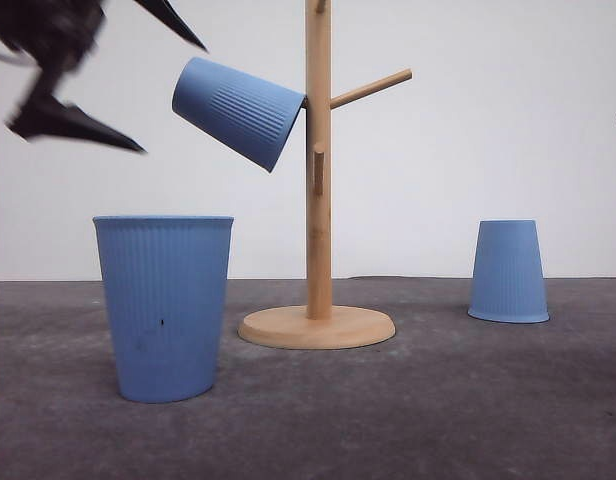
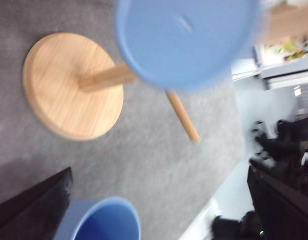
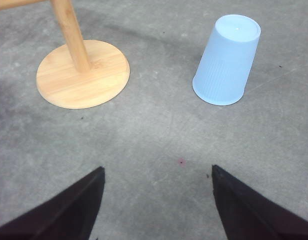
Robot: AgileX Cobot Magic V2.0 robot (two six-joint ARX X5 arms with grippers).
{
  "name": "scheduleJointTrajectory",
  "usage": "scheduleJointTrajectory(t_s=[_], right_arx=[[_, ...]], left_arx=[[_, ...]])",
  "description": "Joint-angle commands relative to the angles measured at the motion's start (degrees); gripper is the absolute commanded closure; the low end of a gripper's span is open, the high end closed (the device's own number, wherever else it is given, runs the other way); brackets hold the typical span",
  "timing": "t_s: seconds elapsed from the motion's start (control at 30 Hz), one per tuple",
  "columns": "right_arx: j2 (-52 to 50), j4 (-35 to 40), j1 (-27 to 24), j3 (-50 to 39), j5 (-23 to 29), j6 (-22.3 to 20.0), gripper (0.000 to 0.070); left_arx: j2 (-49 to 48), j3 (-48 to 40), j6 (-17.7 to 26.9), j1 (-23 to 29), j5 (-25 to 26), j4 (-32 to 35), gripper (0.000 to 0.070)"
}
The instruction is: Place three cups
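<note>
Left to right on the grey tabletop [image 1: 408, 420]: a light-blue ribbed plastic cup [image 1: 166, 305] stood upright and near; a second such cup [image 1: 238, 110] hung tilted, mouth down, on a peg of the wooden rack [image 1: 317, 200], with the left gripper [image 1: 138, 75] spread, empty and just beside its base; a third cup [image 1: 508, 271] sat inverted well to the right. The right gripper [image 3: 158, 200] hovered spread and empty above bare tabletop, near the third cup. Judged step: hang the remaining cups, each lifted by its ribbed wall, mouth lowered squarely over a free peg without knocking the rack.
</note>
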Motion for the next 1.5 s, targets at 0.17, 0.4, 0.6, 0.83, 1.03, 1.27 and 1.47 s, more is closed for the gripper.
scheduleJointTrajectory(t_s=[0.17, 0.4, 0.6, 0.83, 1.03, 1.27, 1.47], right_arx=[[0.2, 1.0, 0.2, 0.9, 0.0, 1.0, 0.0265], [0.2, 2.8, 0.2, 0.9, 0.0, 1.0, 0.0265], [1.0, 3.0, 0.1, 0.9, 0.3, 8.0, 0.0228], [10.6, 3.1, -1.6, 4.2, 0.2, 15.6, 0.0149], [25.7, 6.0, -5.7, 12.4, -1.6, 12.5, 0.0142], [44.2, 10.9, -6.9, 23.9, -2.2, 8.6, 0.0037], [56.8, 20.3, -7.0, 29.8, -1.7, 6.9, 0.0000]], left_arx=[[-15.1, -10.5, 5.4, 3.6, -8.0, 6.8, 0.0161], [-35.3, -33.0, 1.3, 5.6, -10.6, 23.4, 0.0161], [-47.8, -41.2, -1.0, 5.6, -10.8, 23.3, 0.0160], [-52.0, -41.2, 0.0, 5.6, -11.3, 22.2, 0.0160], [-51.9, -41.2, 0.0, 5.6, -12.2, 22.1, 0.0160], [-51.9, -41.2, 0.0, 5.6, -13.7, 22.1, 0.0160], [-51.9, -41.2, 0.0, 5.6, -13.8, 22.1, 0.0160]])
